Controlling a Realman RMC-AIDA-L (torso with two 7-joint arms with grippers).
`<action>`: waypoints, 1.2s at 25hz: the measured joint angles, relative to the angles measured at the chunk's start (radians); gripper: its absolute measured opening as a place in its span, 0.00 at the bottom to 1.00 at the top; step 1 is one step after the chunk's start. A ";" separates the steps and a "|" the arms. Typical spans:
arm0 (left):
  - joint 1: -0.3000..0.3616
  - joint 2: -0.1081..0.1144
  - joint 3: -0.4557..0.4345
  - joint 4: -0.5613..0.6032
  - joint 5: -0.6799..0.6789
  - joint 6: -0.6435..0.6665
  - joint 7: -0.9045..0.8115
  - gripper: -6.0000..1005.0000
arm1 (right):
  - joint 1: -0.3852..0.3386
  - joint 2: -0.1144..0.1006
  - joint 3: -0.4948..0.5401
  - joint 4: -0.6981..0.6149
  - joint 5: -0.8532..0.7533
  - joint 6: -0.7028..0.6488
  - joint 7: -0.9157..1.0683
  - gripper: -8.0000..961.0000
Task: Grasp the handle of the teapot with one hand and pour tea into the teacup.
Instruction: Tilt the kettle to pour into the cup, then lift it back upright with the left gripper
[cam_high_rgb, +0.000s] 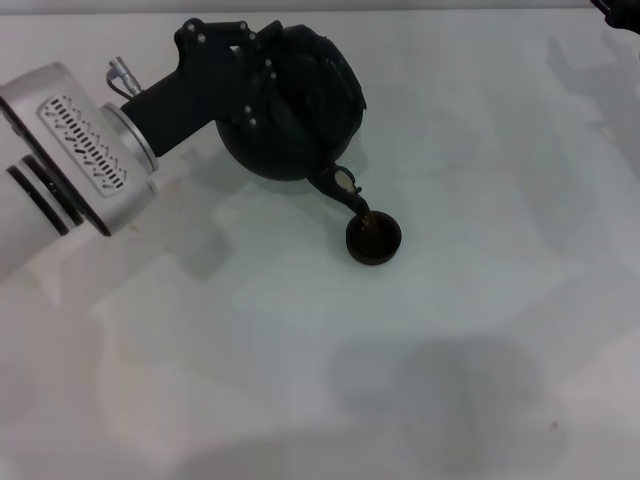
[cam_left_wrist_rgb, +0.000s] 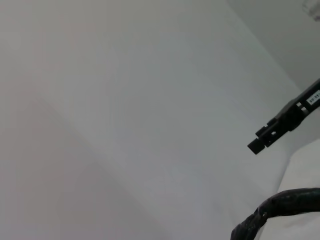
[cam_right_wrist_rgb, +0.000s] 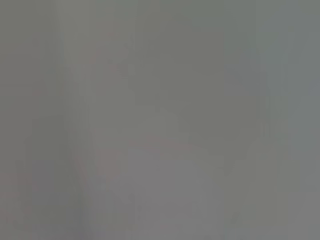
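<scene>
In the head view my left gripper (cam_high_rgb: 262, 75) is shut on the handle at the top of the black teapot (cam_high_rgb: 300, 145) and holds the pot tilted. The handle itself is hidden behind the gripper there. The short spout (cam_high_rgb: 343, 188) points down right over the rim of the small dark teacup (cam_high_rgb: 373, 238), which stands on the white table. A brownish sheen shows inside the cup. In the left wrist view a dark wrapped arc of the handle (cam_left_wrist_rgb: 280, 204) and my black right gripper show. The right wrist view shows only grey.
The white table (cam_high_rgb: 480, 330) stretches in front of the cup and to its right. A dark bit, seemingly of the right arm (cam_high_rgb: 620, 8), sits at the far right corner. My left arm's silver forearm (cam_high_rgb: 70, 170) crosses the left side.
</scene>
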 joint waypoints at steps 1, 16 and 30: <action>-0.001 0.000 0.000 0.000 0.001 0.000 0.000 0.10 | 0.000 0.000 0.000 0.000 0.000 0.000 0.000 0.89; -0.004 0.000 0.000 0.001 0.001 0.000 0.003 0.10 | -0.001 0.000 0.000 0.008 0.011 0.000 0.001 0.89; 0.028 -0.002 -0.010 0.028 -0.010 0.002 -0.066 0.10 | -0.006 -0.001 0.000 -0.001 0.011 -0.002 0.001 0.89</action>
